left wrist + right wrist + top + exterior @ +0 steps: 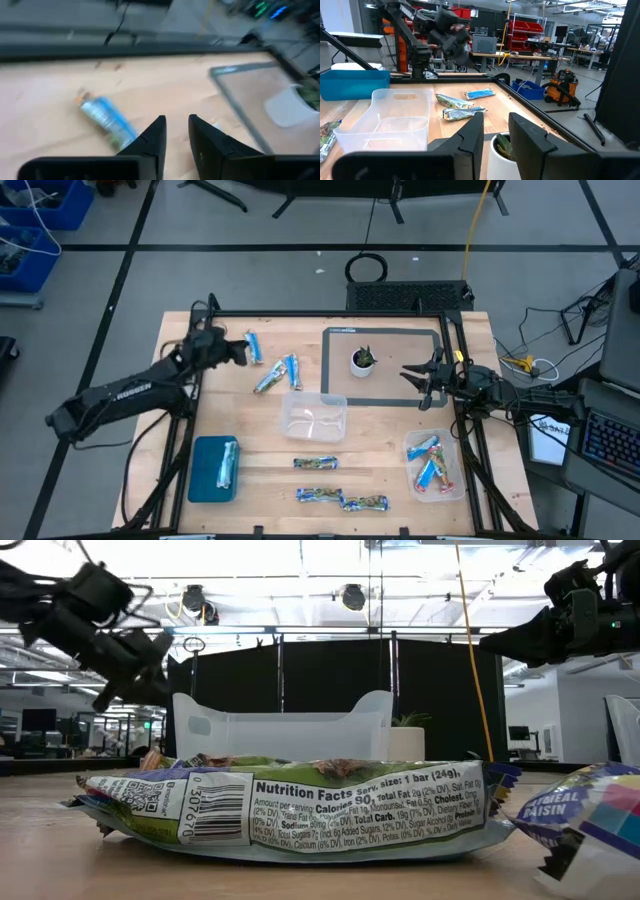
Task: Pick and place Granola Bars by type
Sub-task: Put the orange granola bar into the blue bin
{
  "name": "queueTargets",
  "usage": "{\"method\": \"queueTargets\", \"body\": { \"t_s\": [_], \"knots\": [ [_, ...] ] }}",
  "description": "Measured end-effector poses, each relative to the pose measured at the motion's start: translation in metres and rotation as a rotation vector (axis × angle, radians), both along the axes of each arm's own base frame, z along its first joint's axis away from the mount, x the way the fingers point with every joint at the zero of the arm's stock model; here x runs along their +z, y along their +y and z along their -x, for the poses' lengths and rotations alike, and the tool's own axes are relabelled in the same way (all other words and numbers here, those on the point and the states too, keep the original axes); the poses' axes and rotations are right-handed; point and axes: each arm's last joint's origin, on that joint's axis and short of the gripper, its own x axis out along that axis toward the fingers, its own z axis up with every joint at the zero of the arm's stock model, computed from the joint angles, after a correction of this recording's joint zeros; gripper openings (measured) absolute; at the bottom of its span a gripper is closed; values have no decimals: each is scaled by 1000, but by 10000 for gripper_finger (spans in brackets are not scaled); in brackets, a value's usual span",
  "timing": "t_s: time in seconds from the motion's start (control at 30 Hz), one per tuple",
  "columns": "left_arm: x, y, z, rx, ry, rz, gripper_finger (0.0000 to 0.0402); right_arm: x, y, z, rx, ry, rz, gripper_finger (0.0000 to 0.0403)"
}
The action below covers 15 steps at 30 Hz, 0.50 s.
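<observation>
My left gripper (243, 350) hovers over the table's far left part, open by a narrow gap and empty; its fingers (176, 131) stand beside a bright blue bar (253, 347) that lies flat on the wood (106, 120). A second blue bar (292, 370) and a silvery-green bar (268, 381) lie nearby. Three blue-white-green patterned bars (316, 463) (318, 495) (365, 503) lie near the front edge. My right gripper (418, 383) is open and empty by the plant pot (362, 361), above the grey mat; it also shows in the right wrist view (496, 131).
An empty clear tub (314, 417) stands mid-table. A clear tub (436, 466) at the front right holds several red and blue bars. A blue tray (205, 478) at the front left holds one silvery bar (227, 463). The grey mat (400, 345) lies at the far right.
</observation>
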Motion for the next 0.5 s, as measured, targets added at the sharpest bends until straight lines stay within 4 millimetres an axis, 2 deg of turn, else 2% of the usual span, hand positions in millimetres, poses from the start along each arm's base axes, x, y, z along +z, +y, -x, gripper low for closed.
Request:
{"method": "queueTargets", "body": {
  "t_s": [0.13,0.3,0.4,0.5],
  "knots": [
    [13,19,-4,-1,19,116,129,0,0,0,0,0,0,82],
    [25,41,-21,-45,137,183,201,0,0,0,0,0,0,82],
    [25,53,-31,-37,240,267,237,0,0,0,0,0,0,82],
    [20,63,-38,20,368,369,254,0,0,0,0,0,0,82]
  ]
}}
